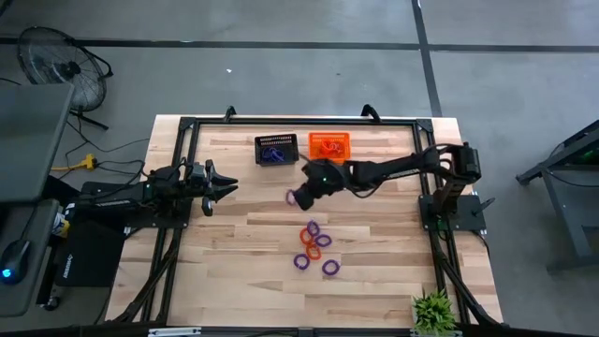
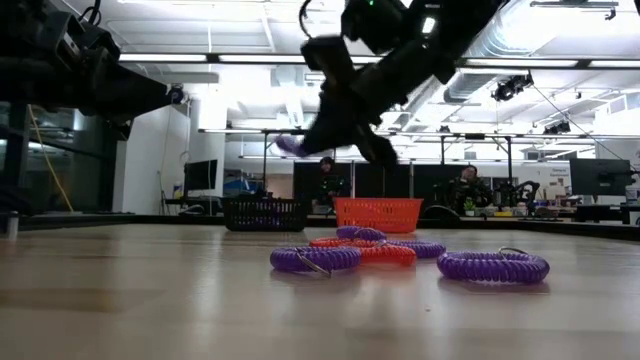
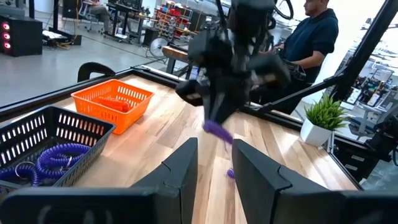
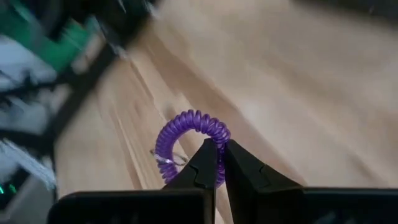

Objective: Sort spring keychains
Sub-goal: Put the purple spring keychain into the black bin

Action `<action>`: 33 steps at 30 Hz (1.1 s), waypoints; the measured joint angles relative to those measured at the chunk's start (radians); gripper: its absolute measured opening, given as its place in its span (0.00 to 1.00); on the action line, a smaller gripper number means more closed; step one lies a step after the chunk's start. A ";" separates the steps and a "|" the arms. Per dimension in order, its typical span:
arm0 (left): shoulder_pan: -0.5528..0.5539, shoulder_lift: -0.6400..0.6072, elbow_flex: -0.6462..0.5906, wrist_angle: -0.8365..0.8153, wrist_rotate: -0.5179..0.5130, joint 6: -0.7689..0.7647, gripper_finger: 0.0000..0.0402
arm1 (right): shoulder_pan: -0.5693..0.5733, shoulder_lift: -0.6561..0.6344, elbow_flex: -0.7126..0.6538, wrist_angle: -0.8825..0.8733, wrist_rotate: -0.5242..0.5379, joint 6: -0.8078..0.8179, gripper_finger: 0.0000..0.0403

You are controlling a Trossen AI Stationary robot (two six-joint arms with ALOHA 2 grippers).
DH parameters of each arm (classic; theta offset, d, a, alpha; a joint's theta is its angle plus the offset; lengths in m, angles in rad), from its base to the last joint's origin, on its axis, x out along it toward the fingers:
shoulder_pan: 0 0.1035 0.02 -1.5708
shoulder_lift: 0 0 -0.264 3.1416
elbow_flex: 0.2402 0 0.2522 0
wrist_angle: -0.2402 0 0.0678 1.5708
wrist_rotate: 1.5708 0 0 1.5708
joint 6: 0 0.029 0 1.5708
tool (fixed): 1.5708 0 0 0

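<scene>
My right gripper [image 1: 296,198] is shut on a purple spring keychain [image 4: 189,140], held well above the table's middle; the keychain also shows in the low view [image 2: 290,146] and the left wrist view [image 3: 217,130]. Several purple and orange keychains [image 1: 314,245] lie flat on the table nearer the front. The black basket [image 1: 276,150] holds purple keychains, the orange basket [image 1: 328,145] orange ones. My left gripper [image 1: 229,183] is open and empty at the table's left side. My right gripper pinches the purple keychain's coil [image 4: 219,163] between its two fingertips, on one side of the ring. The fingers slant down toward the table's left. The ring is lifted clear of the table and sticks out beyond the fingertips, with its metal ring [image 4: 165,158] beside them.
Both baskets stand side by side at the table's far edge. A small green plant [image 1: 433,309] stands at the near right corner. People sit beyond the table's far side [image 2: 326,178]. Bare wood lies at the table's left and near left.
</scene>
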 joint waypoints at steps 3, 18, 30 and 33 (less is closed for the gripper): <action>0.000 0.000 0.000 0.000 0.000 0.000 0.25 | -0.022 0.000 0.000 0.103 0.031 0.000 0.03; 0.000 0.000 0.000 0.000 0.000 0.000 0.25 | -0.160 0.017 0.230 -0.026 0.120 -0.269 0.03; 0.000 0.000 0.000 0.000 0.000 0.000 0.25 | -0.242 0.163 0.496 -0.247 0.143 -0.447 0.03; 0.000 0.000 0.000 0.000 0.000 0.000 0.25 | -0.252 0.228 0.565 -0.300 0.143 -0.449 0.03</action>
